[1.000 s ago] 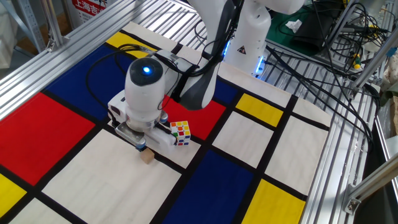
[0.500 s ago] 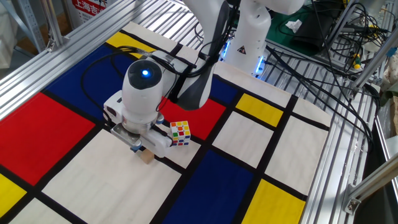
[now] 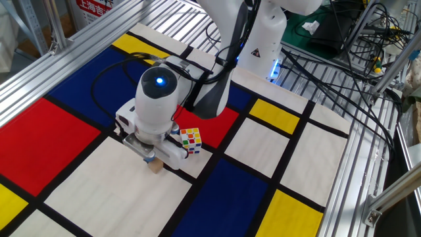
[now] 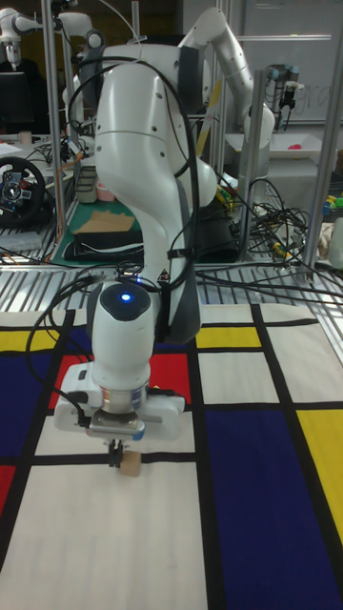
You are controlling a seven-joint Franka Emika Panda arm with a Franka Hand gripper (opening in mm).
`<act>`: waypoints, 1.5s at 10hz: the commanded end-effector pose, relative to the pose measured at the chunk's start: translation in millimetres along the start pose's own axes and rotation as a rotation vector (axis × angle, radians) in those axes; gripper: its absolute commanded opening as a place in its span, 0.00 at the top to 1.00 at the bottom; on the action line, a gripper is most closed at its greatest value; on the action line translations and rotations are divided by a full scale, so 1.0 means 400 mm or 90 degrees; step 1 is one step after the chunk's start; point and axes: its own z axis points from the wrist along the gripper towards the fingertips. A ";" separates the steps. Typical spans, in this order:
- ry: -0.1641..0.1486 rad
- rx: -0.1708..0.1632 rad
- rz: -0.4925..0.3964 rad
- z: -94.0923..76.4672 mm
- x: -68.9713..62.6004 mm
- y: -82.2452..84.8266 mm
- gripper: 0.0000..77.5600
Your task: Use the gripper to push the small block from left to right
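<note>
You are looking at a robotics lab. The white jointed robot arm (image 4: pixel 152 143) stands over a table covered by a mat of red, blue, yellow and white rectangles with black lines (image 3: pixel 79 191), framed by ribbed aluminium rails (image 3: pixel 46 66). Bundles of black cables (image 3: pixel 348 72) sprawl at the upper right of the fixed view. In the tall view's upper left you see a second white robot arm (image 4: pixel 11 24) and a black steering wheel controller (image 4: pixel 17 191).
</note>
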 end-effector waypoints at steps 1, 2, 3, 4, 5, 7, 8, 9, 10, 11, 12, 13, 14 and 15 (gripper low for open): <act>0.003 -0.017 0.003 0.006 -0.001 0.009 1.00; 0.005 -0.020 0.006 -0.002 0.007 0.029 1.00; 0.005 -0.019 0.008 -0.006 0.014 0.037 1.00; 0.005 -0.021 0.007 -0.002 0.015 0.038 1.00; 0.003 -0.025 0.007 0.002 0.015 0.039 1.00; 0.001 -0.024 0.009 0.004 0.014 0.040 1.00; 0.000 -0.023 0.009 0.004 0.014 0.040 1.00; -0.001 -0.016 0.008 0.004 0.014 0.040 1.00; 0.000 -0.015 0.000 0.004 0.014 0.040 1.00; 0.006 -0.016 -0.026 0.004 0.014 0.040 1.00; 0.008 -0.016 -0.034 0.004 0.014 0.040 1.00; 0.007 -0.016 -0.034 0.004 0.014 0.040 1.00; 0.009 -0.018 -0.032 0.004 0.014 0.040 1.00; 0.015 -0.023 -0.030 0.004 0.014 0.040 1.00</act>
